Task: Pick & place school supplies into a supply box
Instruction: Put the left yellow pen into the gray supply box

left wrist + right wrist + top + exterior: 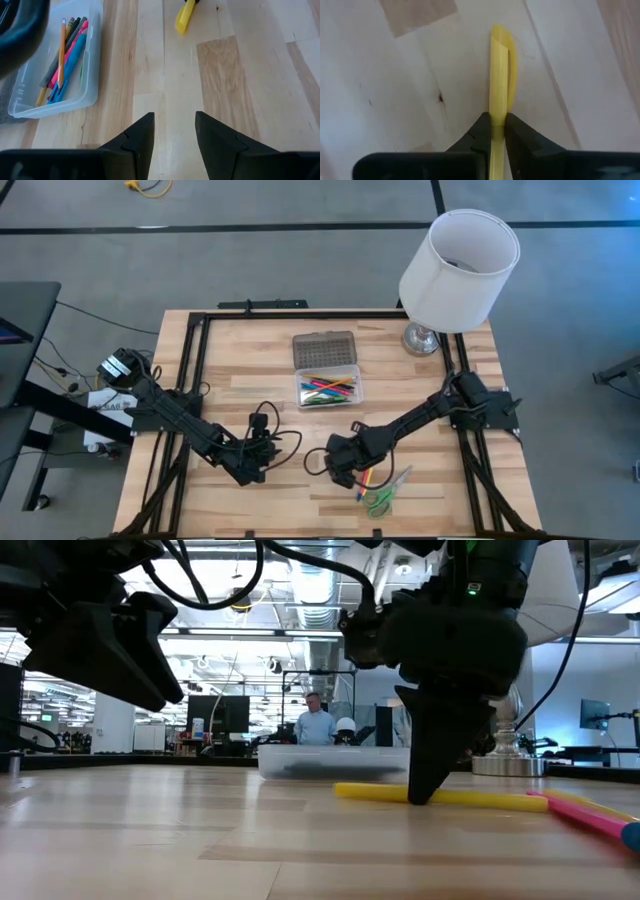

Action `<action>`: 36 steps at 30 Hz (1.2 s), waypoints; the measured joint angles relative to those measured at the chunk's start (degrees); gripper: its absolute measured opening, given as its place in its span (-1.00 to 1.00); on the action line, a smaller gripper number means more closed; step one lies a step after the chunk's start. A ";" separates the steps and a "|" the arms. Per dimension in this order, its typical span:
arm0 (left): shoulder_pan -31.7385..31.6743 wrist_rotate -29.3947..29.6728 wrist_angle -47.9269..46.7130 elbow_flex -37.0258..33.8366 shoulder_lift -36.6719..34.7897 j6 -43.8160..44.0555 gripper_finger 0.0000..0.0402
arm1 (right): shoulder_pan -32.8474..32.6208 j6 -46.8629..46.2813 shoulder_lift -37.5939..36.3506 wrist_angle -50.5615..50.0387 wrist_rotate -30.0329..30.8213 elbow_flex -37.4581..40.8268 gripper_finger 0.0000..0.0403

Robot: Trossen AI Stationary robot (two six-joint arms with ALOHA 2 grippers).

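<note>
Gripping: right pincer (497, 131) is down at the counter (240, 370) with its fingers pinched onto a yellow marker (499, 75); the marker lies flat on the wood in the low view.
Grasp point: the fingers bite near the middle of the marker, and its length sticks out on both sides of them.
Left pincer (174, 131): hovers over bare wood near the front middle of the counter, fingers parted with nothing between them.
Supply box (328, 388): clear case, lid folded back, toward the back middle of the counter, well apart from the right pincer; several pens and pencils already lie inside.
Still out: a pink pen (590, 815) and green-handled scissors (380, 500) lie just beside the right pincer.
Risk, swing: even held near its middle, the marker may droop or pivot in the fingers on lifting.
Risk, slip: a thin round barrel could roll out of a light pinch.
Risk, placement: a tilted marker may catch the box wall and fall outside.
Risk, lamp (458, 260): stands near the box's right, so a wide carry could brush it.
</note>
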State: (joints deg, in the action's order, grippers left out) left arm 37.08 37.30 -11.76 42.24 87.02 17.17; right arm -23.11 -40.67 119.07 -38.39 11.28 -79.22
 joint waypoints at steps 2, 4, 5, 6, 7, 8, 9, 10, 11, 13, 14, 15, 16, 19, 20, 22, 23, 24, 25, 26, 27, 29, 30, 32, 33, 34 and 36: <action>0.00 0.00 -0.03 0.00 0.00 0.01 -0.31 | 0.00 3.46 0.10 0.03 0.51 -0.39 -0.86; 0.02 0.00 -0.23 0.00 0.00 0.02 -0.31 | 0.00 6.03 0.17 0.52 1.34 -0.44 -0.85; 0.00 -0.02 -0.41 0.00 0.00 0.19 -0.31 | 0.00 7.16 0.19 0.72 1.76 -0.44 -0.85; 0.00 -0.03 -0.65 0.00 0.00 0.51 -0.31 | 0.00 8.23 0.19 0.95 2.24 -0.46 -0.86; 0.01 -0.03 -0.89 0.00 0.00 0.77 -0.31 | 0.00 9.38 0.21 1.16 2.87 -0.49 -0.86; 0.01 -0.05 -1.07 0.00 0.00 0.96 -0.31 | 0.00 10.45 0.25 1.45 3.50 -0.50 -0.87; 0.01 -0.05 -1.16 0.00 0.00 1.10 -0.31 | 0.02 11.29 0.29 1.73 4.28 -0.53 -0.88; 0.01 -0.05 -1.20 0.00 0.00 1.11 -0.31 | 0.11 11.97 0.34 1.88 5.09 -0.53 -0.89; 0.00 -0.05 -1.27 0.00 0.00 1.12 -0.31 | 0.13 12.34 0.36 1.91 6.14 -0.53 -0.89; 0.01 -0.05 -1.28 0.00 0.00 1.14 -0.31 | 0.28 12.68 0.39 1.77 7.50 -0.53 -0.89; 0.00 -0.05 -1.28 0.00 0.00 1.14 -0.31 | 0.34 12.74 0.39 1.77 7.93 -0.53 -0.89; 0.00 -0.05 -1.30 0.00 0.00 1.14 -0.31 | 0.38 12.85 0.39 1.75 8.11 -0.53 -0.88; 0.01 -0.05 -1.30 0.00 0.00 1.14 -0.31 | 0.49 13.26 0.39 1.74 8.07 -0.53 -0.88; 0.01 -0.05 -1.48 0.00 0.00 1.14 -0.31 | 0.59 14.60 0.39 1.63 7.66 -0.53 -0.88; 0.01 -0.05 -1.67 0.00 0.00 1.16 -0.31 | 0.62 15.20 0.39 1.63 7.62 -0.55 -0.89; 0.02 -0.06 -2.33 0.00 0.00 1.67 -0.31 | 0.86 15.83 0.39 1.57 7.58 -0.55 -0.90; 0.00 -0.07 -2.82 0.00 0.00 2.06 -0.31 | 1.02 15.85 0.39 1.58 7.58 -0.55 -0.91; 0.00 -0.08 -3.24 0.00 0.00 2.38 -0.31 | 1.21 15.87 0.39 1.58 7.59 -0.56 -0.91; 0.00 -0.09 -3.61 0.00 0.00 2.75 -0.31 | 1.30 15.87 0.39 1.56 7.60 -0.57 -0.90; 0.00 -0.07 -4.01 0.00 0.00 3.12 -0.31 | 1.36 15.87 0.38 1.55 7.62 -0.58 -0.90; 0.00 -0.08 -4.41 0.00 0.00 3.40 -0.31 | 1.44 15.87 0.34 1.52 7.62 -0.59 -0.89; 0.00 -0.07 -4.84 0.00 0.00 3.58 -0.31 | 1.73 16.31 0.30 1.52 7.58 -0.61 -0.88; 0.00 -0.09 -4.95 0.00 0.00 3.58 -0.31 | 1.75 16.63 0.30 1.55 7.56 -0.64 -0.88; 0.01 -0.08 -5.67 0.00 0.00 3.78 -0.31 | 1.75 16.73 0.28 1.53 7.55 -0.65 -0.89; 0.02 -0.09 -6.00 0.00 0.00 4.08 -0.31 | 1.75 16.73 0.28 1.23 7.55 -0.85 -0.90; 0.02 -0.09 -6.22 0.00 0.00 4.45 -0.31 | 1.68 16.78 0.28 0.75 7.53 -1.23 -0.91; 0.02 -0.07 -7.07 0.00 0.00 5.22 -0.31 | 1.46 17.53 0.27 0.23 7.55 -2.42 -0.91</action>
State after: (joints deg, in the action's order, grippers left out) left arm 37.10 37.23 -18.82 42.24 87.02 22.39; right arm -21.65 -23.14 119.35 -38.16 18.83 -81.64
